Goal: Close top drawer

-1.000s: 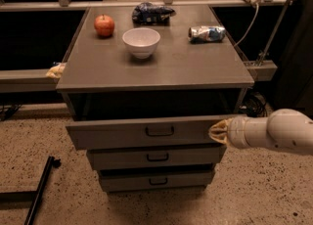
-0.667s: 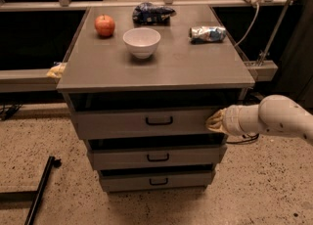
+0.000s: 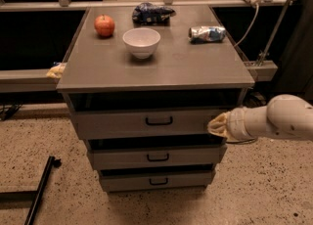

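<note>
The top drawer [image 3: 122, 123] is the widest grey front under the cabinet top, with a black wire handle [image 3: 159, 120] at its centre. It stands out a little from the cabinet, with a dark gap above its front. My gripper [image 3: 218, 125], yellowish at the tip of a white arm [image 3: 279, 119], comes in from the right and is just in front of the right end of the drawer front.
On the cabinet top [image 3: 195, 67] are a red apple [image 3: 104, 25], a white bowl [image 3: 141, 41], a dark snack bag [image 3: 151, 13] and a crushed can [image 3: 207, 33]. Two smaller drawers [image 3: 156, 157] sit below. A black bar [image 3: 39, 190] lies on the floor at left.
The top drawer has slid back into the cabinet. My gripper moved with it, inward and slightly up, then backed off from the right end of the front.
</note>
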`<control>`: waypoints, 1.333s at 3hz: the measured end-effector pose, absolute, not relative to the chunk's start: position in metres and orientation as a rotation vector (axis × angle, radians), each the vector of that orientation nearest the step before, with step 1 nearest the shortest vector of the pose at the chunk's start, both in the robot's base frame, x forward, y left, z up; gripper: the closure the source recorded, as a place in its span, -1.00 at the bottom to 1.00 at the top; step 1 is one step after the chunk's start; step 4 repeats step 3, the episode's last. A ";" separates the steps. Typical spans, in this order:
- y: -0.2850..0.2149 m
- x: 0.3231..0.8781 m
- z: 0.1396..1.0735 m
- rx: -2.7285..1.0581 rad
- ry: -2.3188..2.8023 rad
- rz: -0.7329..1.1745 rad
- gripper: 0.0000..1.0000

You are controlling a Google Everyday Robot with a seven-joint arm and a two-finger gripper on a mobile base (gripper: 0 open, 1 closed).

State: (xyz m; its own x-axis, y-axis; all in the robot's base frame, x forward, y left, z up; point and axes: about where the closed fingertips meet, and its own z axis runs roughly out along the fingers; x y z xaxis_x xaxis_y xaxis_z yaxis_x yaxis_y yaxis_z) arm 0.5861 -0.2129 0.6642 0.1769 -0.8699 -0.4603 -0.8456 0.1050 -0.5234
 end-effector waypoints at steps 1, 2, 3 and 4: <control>-0.205 0.528 0.695 -1.705 1.677 0.032 1.00; -0.206 0.526 0.698 -1.709 1.676 0.027 0.62; -0.206 0.526 0.698 -1.709 1.676 0.027 0.15; -0.206 0.526 0.698 -1.709 1.676 0.027 0.15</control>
